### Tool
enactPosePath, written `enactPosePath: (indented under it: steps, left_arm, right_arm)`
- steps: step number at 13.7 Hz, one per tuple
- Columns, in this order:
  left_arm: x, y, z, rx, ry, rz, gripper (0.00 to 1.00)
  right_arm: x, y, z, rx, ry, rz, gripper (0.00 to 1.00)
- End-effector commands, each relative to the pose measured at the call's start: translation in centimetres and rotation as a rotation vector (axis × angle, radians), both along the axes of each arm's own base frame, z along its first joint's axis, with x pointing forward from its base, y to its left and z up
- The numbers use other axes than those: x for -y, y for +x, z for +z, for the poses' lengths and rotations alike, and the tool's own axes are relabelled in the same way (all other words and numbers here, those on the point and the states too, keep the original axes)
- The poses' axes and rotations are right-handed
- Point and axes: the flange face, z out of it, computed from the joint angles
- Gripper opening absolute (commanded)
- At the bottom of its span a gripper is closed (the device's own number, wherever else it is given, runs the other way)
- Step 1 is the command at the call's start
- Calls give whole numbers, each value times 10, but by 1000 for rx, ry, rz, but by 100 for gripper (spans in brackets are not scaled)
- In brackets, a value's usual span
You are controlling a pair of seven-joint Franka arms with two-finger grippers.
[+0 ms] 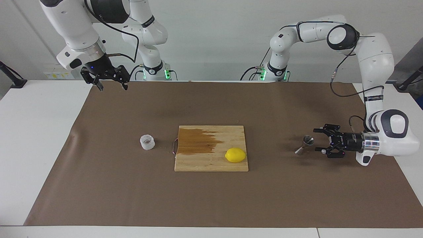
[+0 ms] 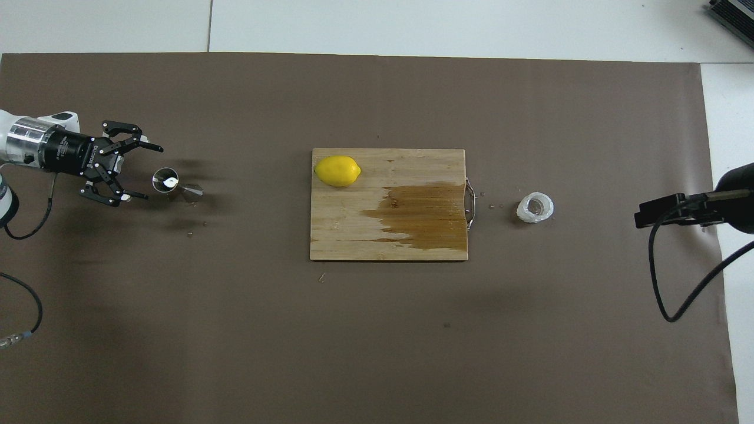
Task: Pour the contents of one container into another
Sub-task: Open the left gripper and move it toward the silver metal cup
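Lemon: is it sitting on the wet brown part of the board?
No, the lemon sits on the dry, pale corner of the board, apart from the dark stain.
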Motion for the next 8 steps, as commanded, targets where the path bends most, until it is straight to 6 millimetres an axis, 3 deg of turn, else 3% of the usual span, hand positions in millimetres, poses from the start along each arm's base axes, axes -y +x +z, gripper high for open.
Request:
enactPosePath:
  steps: [1, 8]
  left_arm:
    - [-1, 6, -8, -24, -54, 17, 100]
    - [-1, 2, -19, -43, -68, 9, 100]
  right_arm:
    - [1, -4, 1, -6, 23, -13, 100]
    - [1, -4, 0, -7, 23, -13, 100]
